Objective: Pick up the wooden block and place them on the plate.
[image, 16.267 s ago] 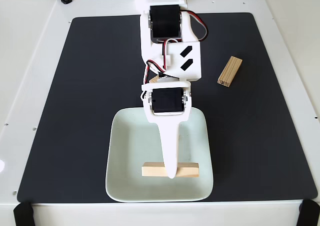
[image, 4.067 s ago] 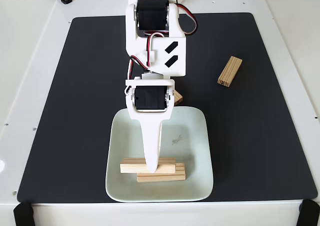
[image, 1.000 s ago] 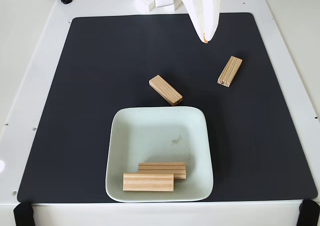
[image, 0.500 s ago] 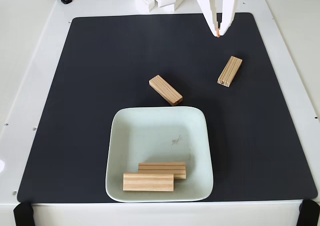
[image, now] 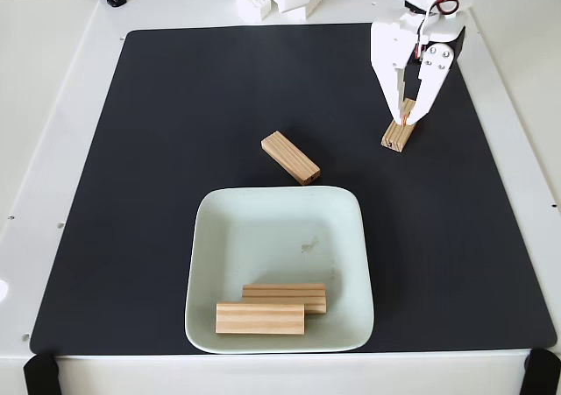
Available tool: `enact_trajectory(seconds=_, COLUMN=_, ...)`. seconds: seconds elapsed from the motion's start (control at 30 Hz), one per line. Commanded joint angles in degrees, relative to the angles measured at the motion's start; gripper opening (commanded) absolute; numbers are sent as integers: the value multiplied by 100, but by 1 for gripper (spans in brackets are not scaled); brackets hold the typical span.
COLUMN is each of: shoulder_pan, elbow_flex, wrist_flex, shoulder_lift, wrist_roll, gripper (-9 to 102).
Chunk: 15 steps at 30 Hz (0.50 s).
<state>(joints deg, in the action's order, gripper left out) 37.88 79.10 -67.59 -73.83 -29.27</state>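
The gripper (image: 407, 117) had swung down from the far edge onto the right-hand wooden block (image: 401, 132), fingers closed above it, not yet parted; two blocks lay on the plate (image: 342, 207), another just beyond it.

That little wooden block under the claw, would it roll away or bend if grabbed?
Probably neither. The wooden block has flat faces and square edges, so it should slide, not roll. Solid grained wood looks stiff and likely light. The end effector straddles its narrow width, so slipping seems unlikely.
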Motion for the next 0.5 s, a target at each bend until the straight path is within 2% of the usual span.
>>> enact_trajectory(seconds=0.0, shoulder_pan=158, elbow_flex=-272, wrist_flex=-466, shoulder_lift=-53, wrist_roll=26, gripper=-1)
enact_trajectory(seconds=0.13, shoulder_pan=290, elbow_flex=-264, wrist_flex=-800, shoulder_lift=-97, wrist_roll=44, gripper=-1)
enact_trajectory(seconds=0.47, shoulder_pan=272, elbow_flex=-272, wrist_flex=-729, shoulder_lift=-105, wrist_roll=44, gripper=-1)
